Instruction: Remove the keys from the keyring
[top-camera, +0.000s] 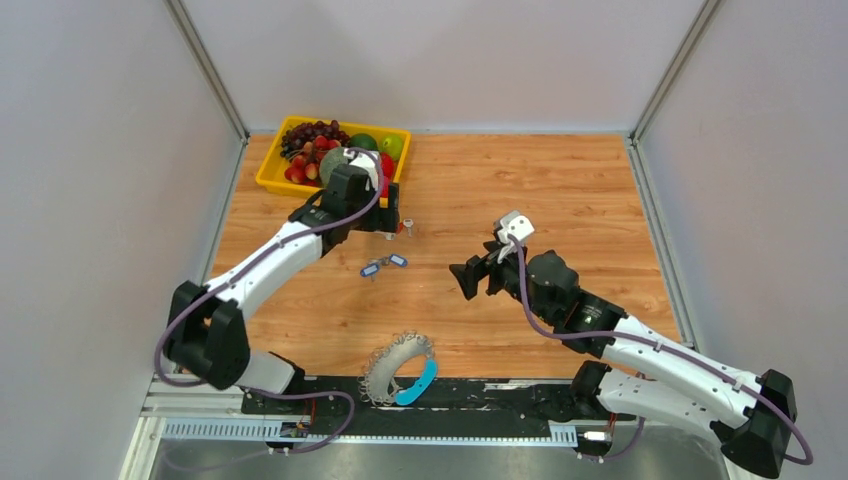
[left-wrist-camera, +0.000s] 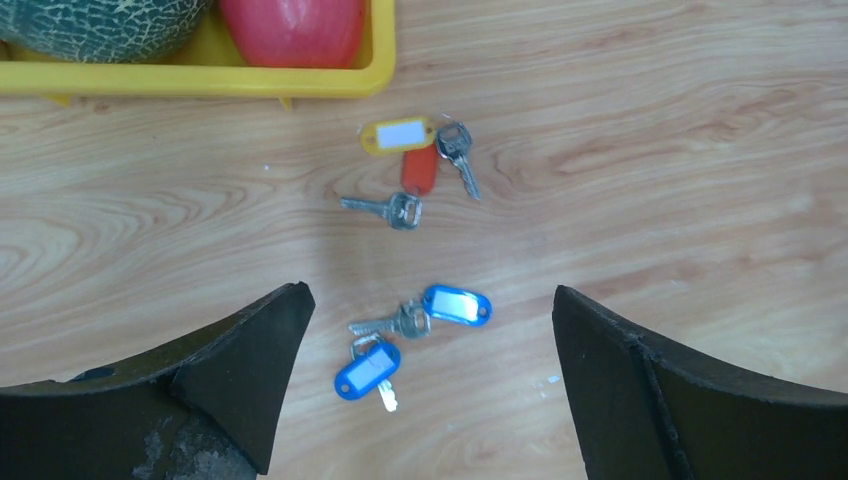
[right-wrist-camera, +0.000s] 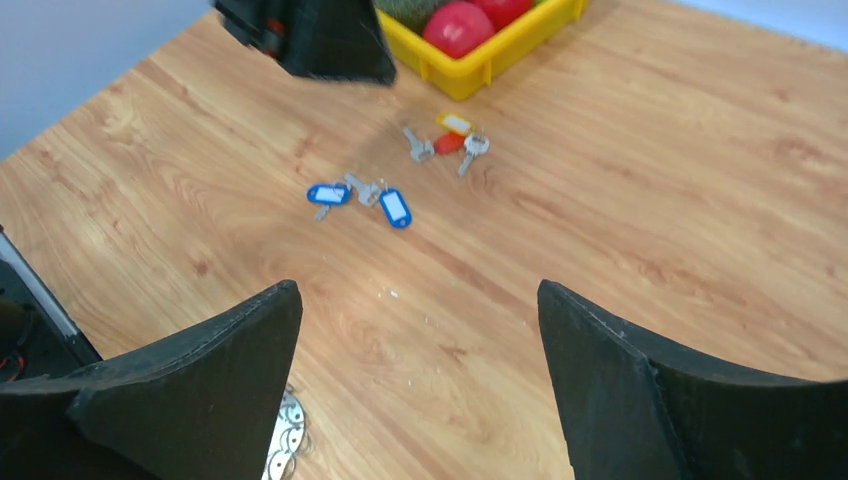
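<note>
Keyring (top-camera: 399, 368): lies flat at the near edge of the desk (top-camera: 560, 200), between the two arm bases. Its keys (top-camera: 383, 362) fan out like spikes around the loop. The blue strap (top-camera: 420, 383) forms the near-right arc and overlaps the black rail (top-camera: 500, 392) along the desk edge. Neither claw touches it, and both are well apart from it.

Left claw (top-camera: 385, 222): reached to the far left, just in front of the yellow tray (top-camera: 268, 178). In the left wrist view the claw (left-wrist-camera: 428, 295) is spread wide with nothing between the fingers (left-wrist-camera: 235, 375). It hangs above two blue-tagged keys (left-wrist-camera: 456, 305) lying loose on the wood.

Farther on, close to the tray rim (left-wrist-camera: 200, 80): a yellow tag (left-wrist-camera: 398, 133), a red tag (left-wrist-camera: 420, 172) touching it, a silver key (left-wrist-camera: 458, 155) beside them, and a single bare key (left-wrist-camera: 385, 207) to their left.

Tray contents visible: netted melon (left-wrist-camera: 90, 25), red fruit (left-wrist-camera: 290, 25), and grapes (top-camera: 312, 132) in the top view.

Right claw (top-camera: 470, 280): mid-desk, right of centre, pointing left. In the right wrist view the claw (right-wrist-camera: 417, 290) is spread and holds nothing. Ahead of it lie the blue-tagged keys (right-wrist-camera: 395, 208). A few keys of the keyring (right-wrist-camera: 285, 432) show at the lower left edge of that view, beside its left finger (right-wrist-camera: 200, 390).
</note>
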